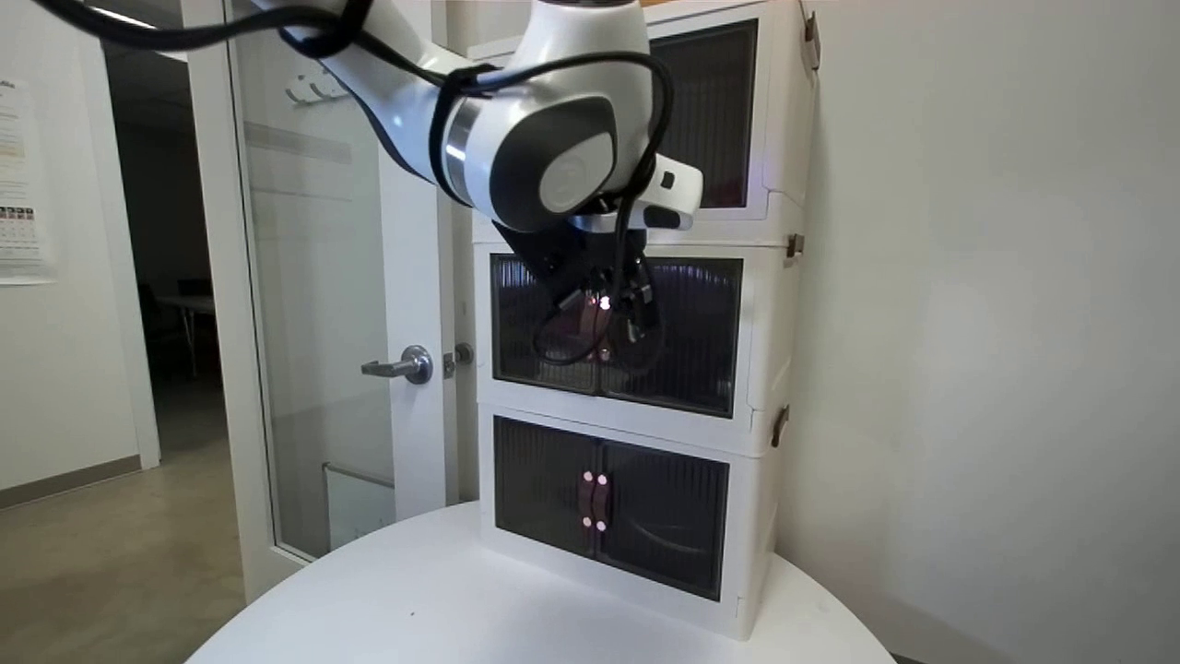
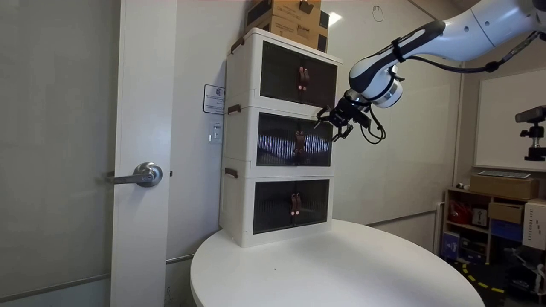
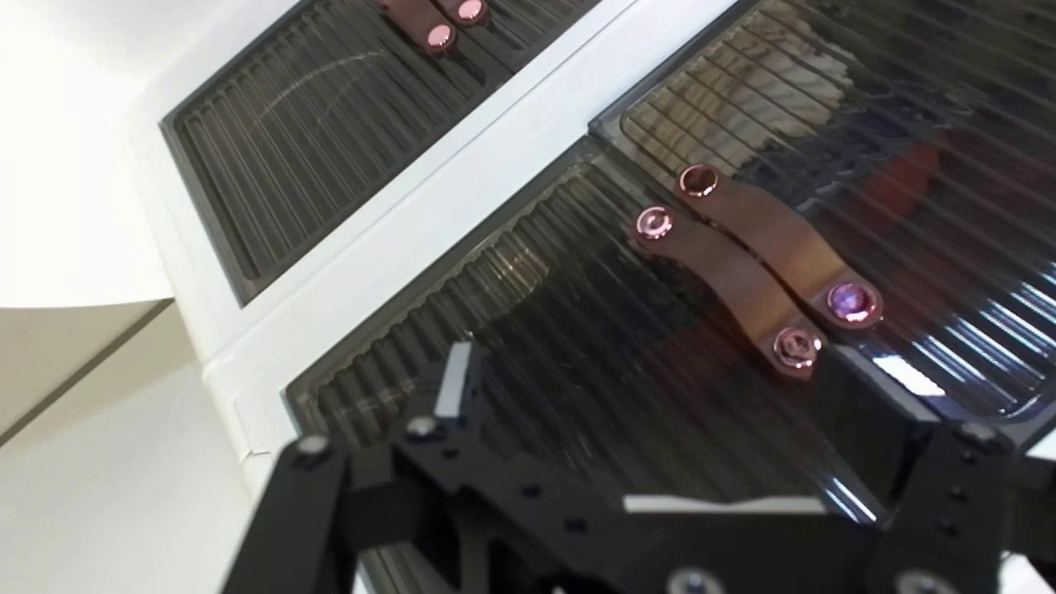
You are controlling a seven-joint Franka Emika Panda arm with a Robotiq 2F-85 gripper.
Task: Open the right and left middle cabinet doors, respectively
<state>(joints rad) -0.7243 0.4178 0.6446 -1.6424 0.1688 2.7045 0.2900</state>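
The right middle door [image 1: 696, 341] and left middle door [image 1: 530, 360] are dark, ribbed, see-through panels in the white three-tier cabinet, and both look shut. In the wrist view the right door [image 3: 610, 412] lies lower left and the left door [image 3: 932, 214] upper right. Two brown strap handles with copper rivets, the right door's [image 3: 726, 272] and the left door's [image 3: 784, 231], sit side by side at the centre seam. My gripper [image 2: 325, 133] is open and empty in front of the right door. In the wrist view one fingertip appears right beside the right handle's upper rivet; I cannot tell whether they touch.
Similar shut door pairs are on the top tier [image 2: 279, 72] and bottom tier [image 2: 273, 209]. The cabinet stands on a white round table [image 2: 341, 264]. Cardboard boxes [image 2: 294, 30] sit on top. A glass room door [image 1: 313, 323] is beside it.
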